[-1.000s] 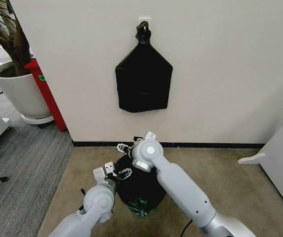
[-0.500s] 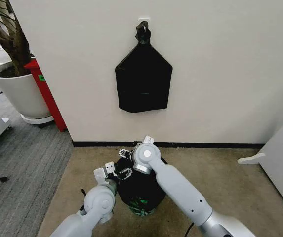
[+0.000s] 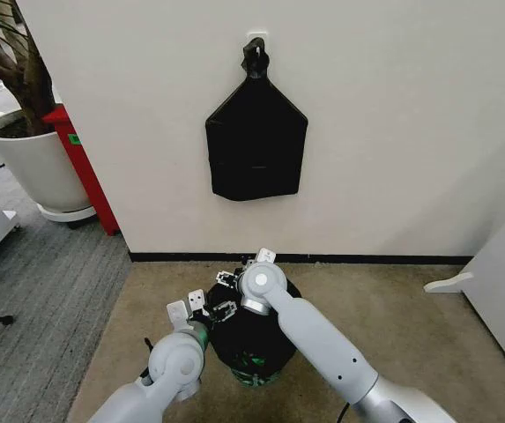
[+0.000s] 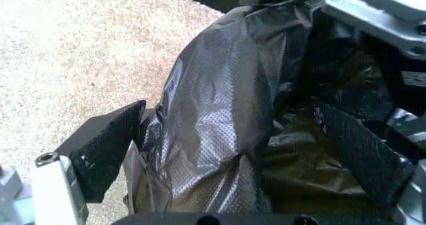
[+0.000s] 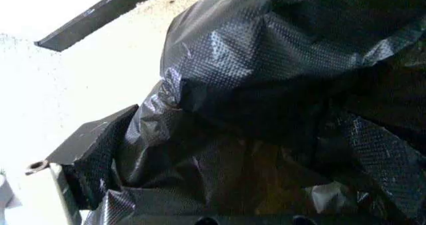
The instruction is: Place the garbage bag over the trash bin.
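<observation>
The garbage bag [image 3: 250, 330] is draped over the trash bin [image 3: 254, 374], which stands on the carpeted floor [image 3: 393, 317] just in front of the wall [image 3: 393, 132]. Only the bin's base, with its green print, shows below the black plastic.

Both arms work at the bag's top. The left end effector [image 3: 219, 310] is at the near left side of the bin's mouth, and in the left wrist view its fingers [image 4: 106, 145] stand wide, with a fold of the bag [image 4: 226, 130] between them, so the plastic can be pulled outward. The right end effector [image 3: 227, 278] is at the far side of the mouth, towards the wall. In the right wrist view one finger [image 5: 90, 145] lies against crumpled plastic [image 5: 266, 85], which bunches thickly between the jaws, but they are open and do not grip the bag's edge.

Working at opposite sides likely keeps the opening spread so it can be drawn over the rim. The bag looks loose and bunched, so it is probably not yet seated.

A flat black bundle [image 3: 256, 145] hangs from a hook on the wall above, and a potted plant [image 3: 32, 154] stands well apart on the left.
</observation>
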Available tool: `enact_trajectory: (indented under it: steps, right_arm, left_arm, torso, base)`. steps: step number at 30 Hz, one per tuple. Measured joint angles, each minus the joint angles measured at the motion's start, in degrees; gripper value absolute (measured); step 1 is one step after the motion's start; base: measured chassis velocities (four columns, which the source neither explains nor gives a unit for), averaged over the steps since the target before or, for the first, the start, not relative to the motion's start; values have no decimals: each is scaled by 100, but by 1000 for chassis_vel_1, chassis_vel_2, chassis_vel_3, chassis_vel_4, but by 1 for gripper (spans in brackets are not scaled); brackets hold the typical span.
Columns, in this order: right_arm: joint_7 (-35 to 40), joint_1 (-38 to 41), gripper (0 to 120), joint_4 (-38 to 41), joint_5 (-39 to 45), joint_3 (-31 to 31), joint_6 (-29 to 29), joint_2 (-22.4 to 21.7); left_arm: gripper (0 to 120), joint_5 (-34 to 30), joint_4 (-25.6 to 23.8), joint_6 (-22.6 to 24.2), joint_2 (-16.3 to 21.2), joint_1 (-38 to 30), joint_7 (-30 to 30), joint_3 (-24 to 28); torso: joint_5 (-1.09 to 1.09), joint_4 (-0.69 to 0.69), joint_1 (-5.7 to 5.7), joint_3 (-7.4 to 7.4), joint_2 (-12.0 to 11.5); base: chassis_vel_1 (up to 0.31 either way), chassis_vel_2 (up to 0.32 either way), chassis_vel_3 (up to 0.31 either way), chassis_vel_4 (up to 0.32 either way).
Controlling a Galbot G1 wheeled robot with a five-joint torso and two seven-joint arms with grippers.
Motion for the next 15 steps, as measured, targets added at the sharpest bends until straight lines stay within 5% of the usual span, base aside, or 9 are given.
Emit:
enact_trajectory:
  steps: [15]
  right_arm:
    - [-154, -99, 100, -122, -265, 12, 8, -10]
  left_arm:
    - [100, 172, -184, -57, 65, 275, 264, -365]
  torso:
    - [2, 1, 0, -1, 0]
  base:
    - [0, 0, 0, 0]
